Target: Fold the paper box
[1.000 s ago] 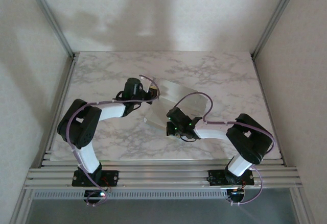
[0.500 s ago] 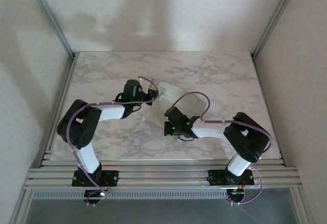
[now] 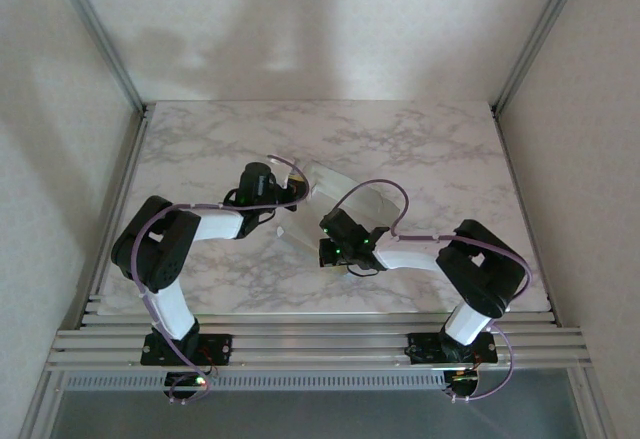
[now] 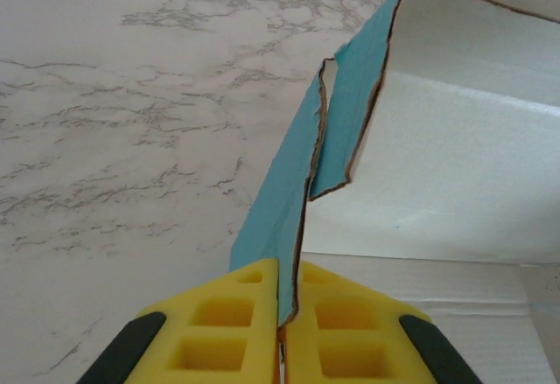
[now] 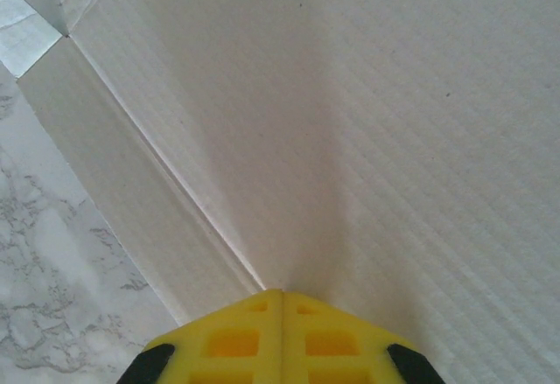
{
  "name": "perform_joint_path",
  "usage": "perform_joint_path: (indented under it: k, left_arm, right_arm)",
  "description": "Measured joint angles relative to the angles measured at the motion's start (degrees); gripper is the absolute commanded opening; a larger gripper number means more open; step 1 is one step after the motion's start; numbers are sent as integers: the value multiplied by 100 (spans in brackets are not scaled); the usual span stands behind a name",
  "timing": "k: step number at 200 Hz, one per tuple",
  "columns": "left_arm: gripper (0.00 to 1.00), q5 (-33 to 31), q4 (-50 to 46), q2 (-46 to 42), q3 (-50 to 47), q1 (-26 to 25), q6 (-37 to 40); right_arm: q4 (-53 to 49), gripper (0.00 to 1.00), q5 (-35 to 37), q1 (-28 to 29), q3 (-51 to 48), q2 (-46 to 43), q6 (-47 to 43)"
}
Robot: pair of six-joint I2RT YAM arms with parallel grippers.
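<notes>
Two grippers work the paper box (image 3: 345, 187) at mid-frame in the top view. Left gripper (image 4: 282, 310) pinches its turquoise flap (image 4: 280, 200) upright. Right gripper (image 5: 282, 310), closed on nothing, appears to press the white panel (image 5: 394, 139) beside a crease (image 5: 175, 174). Firm pressure there should let the flap hinge cleanly.

The paper box (image 5: 394, 139) was thin matt card: finely ribbed white on one face, turquoise on the other, raw brown edges. Under the box, the table (image 4: 131, 95) looked smooth and marble-patterned. On the left gripper (image 4: 282, 272), the fingers (image 4: 232, 318) were matt yellow plastic.
</notes>
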Motion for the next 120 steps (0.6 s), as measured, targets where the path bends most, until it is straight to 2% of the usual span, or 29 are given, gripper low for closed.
perform_joint_path:
  k: [73, 120]
  left_arm:
    - [9, 2, 94, 0, -52, -2, 63]
    - [10, 7, 81, 0, -52, -4, 151]
  right_arm:
    - [-715, 0, -295, -50, 520, -925, -612]
    - [-1379, 11, -728, -863, 1248, -1670, -1130]
